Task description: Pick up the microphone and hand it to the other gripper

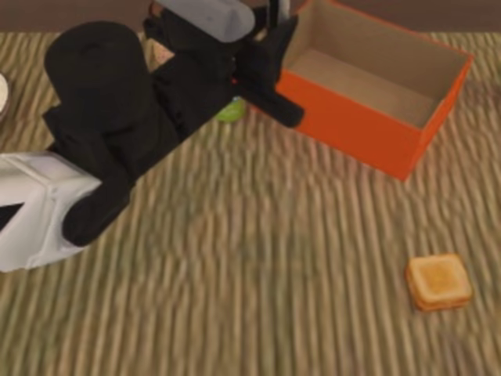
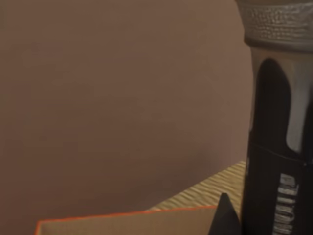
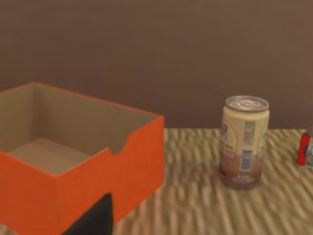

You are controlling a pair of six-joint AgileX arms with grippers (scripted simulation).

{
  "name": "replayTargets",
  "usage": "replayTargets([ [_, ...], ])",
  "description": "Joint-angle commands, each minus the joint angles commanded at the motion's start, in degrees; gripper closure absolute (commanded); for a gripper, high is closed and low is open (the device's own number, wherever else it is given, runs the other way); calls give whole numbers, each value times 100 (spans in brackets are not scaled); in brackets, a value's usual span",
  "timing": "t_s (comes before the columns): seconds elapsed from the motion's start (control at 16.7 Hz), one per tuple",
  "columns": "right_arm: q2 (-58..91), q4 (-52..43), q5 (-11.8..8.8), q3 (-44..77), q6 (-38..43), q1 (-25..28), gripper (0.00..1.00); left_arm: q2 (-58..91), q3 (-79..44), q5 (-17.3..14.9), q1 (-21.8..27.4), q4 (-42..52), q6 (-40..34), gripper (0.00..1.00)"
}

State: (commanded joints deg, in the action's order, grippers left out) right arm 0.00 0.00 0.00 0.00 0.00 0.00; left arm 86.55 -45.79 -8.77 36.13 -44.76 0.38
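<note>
The microphone (image 2: 276,147) fills one side of the left wrist view, close up and upright, black handle below and grey mesh head above. My left gripper (image 1: 270,78) is raised high over the table's far middle, beside the orange box, and is shut on the microphone; one black fingertip (image 2: 224,218) shows next to the handle. In the top view the microphone blends into the black gripper. My right arm is out of the top view. Its wrist view shows one black fingertip (image 3: 100,218) in front of the box, set off to the side, with nothing held.
An open orange box (image 1: 415,145) stands at the far right. A toasted sandwich (image 1: 438,282) lies near the right front. A green bit (image 1: 229,111) peeks out under the left arm. The right wrist view shows a beige can (image 3: 244,142) and a red item (image 3: 305,149).
</note>
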Motion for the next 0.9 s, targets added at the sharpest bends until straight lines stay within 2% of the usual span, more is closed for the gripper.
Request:
replayTargets([
  [0.6, 75, 28, 17, 59, -4, 69, 0, 0, 0, 0, 0, 0, 0, 100],
  [0.9, 1313, 431, 285, 887, -43, 1018, 0, 0, 0, 0, 0, 0, 0, 100],
])
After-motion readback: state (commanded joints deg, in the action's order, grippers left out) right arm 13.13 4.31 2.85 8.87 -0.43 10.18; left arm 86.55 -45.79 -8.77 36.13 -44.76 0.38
